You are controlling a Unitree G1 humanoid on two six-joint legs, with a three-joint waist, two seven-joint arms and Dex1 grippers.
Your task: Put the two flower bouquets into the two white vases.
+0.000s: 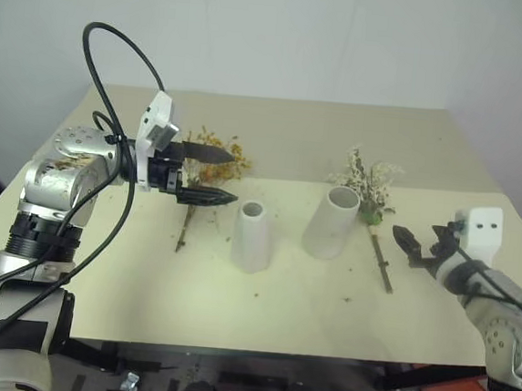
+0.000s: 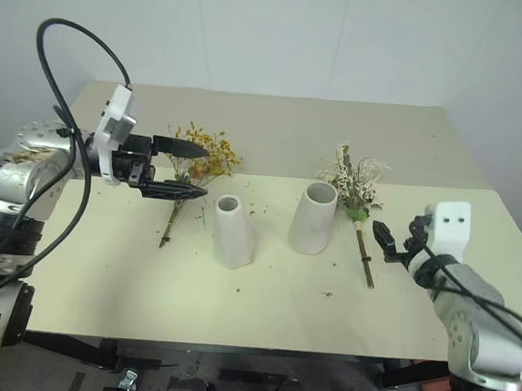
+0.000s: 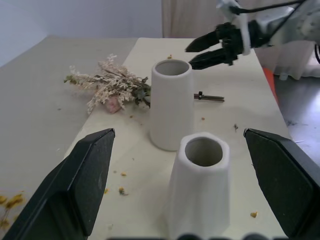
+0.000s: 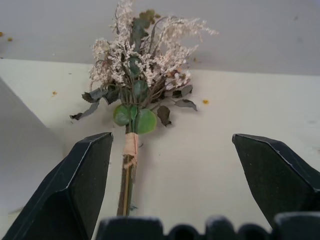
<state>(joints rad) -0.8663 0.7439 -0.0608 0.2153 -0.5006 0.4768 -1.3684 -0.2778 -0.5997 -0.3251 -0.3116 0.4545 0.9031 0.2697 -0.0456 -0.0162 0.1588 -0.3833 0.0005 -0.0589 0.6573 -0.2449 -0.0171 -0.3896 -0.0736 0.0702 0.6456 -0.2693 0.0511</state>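
Both end effectors (image 1: pixel 206 174) (image 1: pixel 412 245) wide open, empty — bouquets (image 1: pixel 217 155) (image 1: pixel 367 182) lie beside vases (image 1: pixel 252 236) (image 1: pixel 332 222).

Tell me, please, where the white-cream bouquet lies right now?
The white-cream bouquet lies flat on the table's right side, just right of the wider vase.

1. Two white vases stood mid-tabletop: a narrow faceted vase (image 1: pixel 252 236) and a wider round-mouthed vase (image 1: pixel 333 222).
2. Two bouquets lay nearer the far edge: a yellow-orange bouquet (image 1: pixel 210 168) and a white-cream bouquet (image 1: pixel 371 191).
3. Two grippers were there: the left gripper (image 1: pixel 215 175) and the right gripper (image 1: pixel 409 241).
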